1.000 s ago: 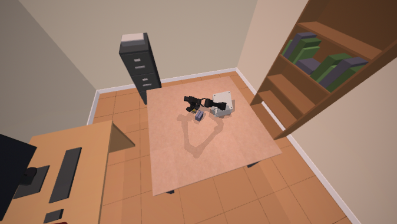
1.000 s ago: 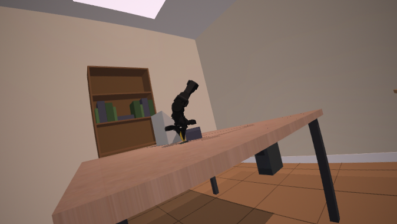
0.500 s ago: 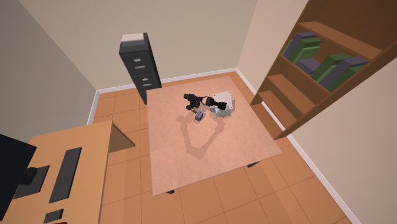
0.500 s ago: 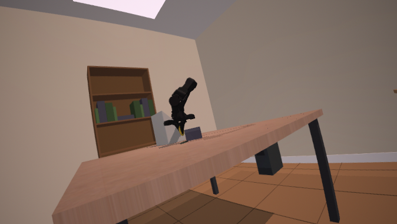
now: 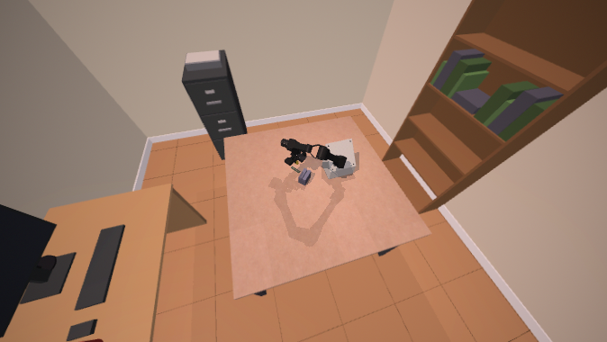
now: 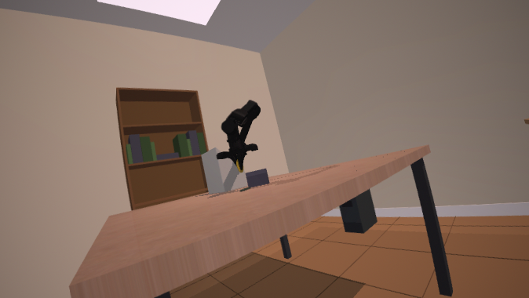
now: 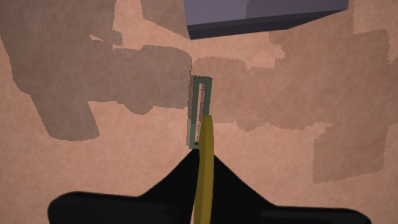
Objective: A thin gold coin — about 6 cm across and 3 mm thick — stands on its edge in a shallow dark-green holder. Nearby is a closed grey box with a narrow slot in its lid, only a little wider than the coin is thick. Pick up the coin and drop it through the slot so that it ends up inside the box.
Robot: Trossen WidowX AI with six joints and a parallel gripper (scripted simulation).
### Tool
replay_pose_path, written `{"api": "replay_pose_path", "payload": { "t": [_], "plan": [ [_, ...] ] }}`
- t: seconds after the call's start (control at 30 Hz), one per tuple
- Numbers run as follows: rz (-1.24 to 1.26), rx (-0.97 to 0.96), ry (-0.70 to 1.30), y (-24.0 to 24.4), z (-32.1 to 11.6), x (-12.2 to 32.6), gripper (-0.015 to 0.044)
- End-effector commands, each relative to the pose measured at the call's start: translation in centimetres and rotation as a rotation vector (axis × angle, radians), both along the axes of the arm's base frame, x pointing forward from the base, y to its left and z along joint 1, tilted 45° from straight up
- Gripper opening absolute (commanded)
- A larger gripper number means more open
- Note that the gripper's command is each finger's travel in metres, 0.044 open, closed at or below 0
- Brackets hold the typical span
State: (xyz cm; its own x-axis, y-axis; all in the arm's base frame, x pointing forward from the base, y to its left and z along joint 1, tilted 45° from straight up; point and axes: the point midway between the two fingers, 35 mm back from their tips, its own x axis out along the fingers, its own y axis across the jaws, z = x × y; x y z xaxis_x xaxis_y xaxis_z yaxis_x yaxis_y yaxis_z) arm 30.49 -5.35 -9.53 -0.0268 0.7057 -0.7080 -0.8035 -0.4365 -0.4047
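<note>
1. Pincer [image 5: 295, 160] [image 6: 240, 162] [image 7: 200, 155]: we record its fingers nearly closed, pinching the gold coin [image 5: 297, 162] [image 6: 238, 165] [image 7: 206, 167]. The coin is on edge between them, part of its rim projecting past the tips.
2. Coin position: in the exterior view it is up off the table [image 5: 270, 234] [image 6: 169, 219] [image 7: 350, 200], above the dark-green holder [image 5: 294, 169] [image 6: 245, 190] [image 7: 195, 102]. We judge the pick done and the carry to the box next.
3. Risk, slip or pivot: the coin is thin and smooth, and only part of its face is gripped. A knock or sudden stop could turn it between the fingers, spoiling its alignment.
4. Risk, missed slot: in the wrist view the coin does not run quite parallel to the holder. If we carry a small yaw or tilt error to the narrow slot, the rim may catch on the lid; pressing on could shove the box or twist the coin loose.
5. Risk, early release: opening before the rim has entered could leave the coin flat on the lid or send it over the side.
6. Container, holder: its narrow recess is empty, the coin being out of it.
7. Container, box [image 5: 304, 176] [image 6: 257, 178] [image 7: 220, 12]: upright near the holder, lid on. We cannot see inside; the coin is still outside.
</note>
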Motion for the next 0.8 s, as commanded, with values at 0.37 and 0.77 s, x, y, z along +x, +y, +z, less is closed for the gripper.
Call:
{"api": "replay_pose_path", "payload": {
  "t": [0.37,0.77],
  "plan": [
    [-0.175,-0.014,0.170,-1.00,1.09,0.32,0.0000],
    [-0.468,-0.024,0.459,-1.00,1.12,0.59,0.0000]
  ]
}}
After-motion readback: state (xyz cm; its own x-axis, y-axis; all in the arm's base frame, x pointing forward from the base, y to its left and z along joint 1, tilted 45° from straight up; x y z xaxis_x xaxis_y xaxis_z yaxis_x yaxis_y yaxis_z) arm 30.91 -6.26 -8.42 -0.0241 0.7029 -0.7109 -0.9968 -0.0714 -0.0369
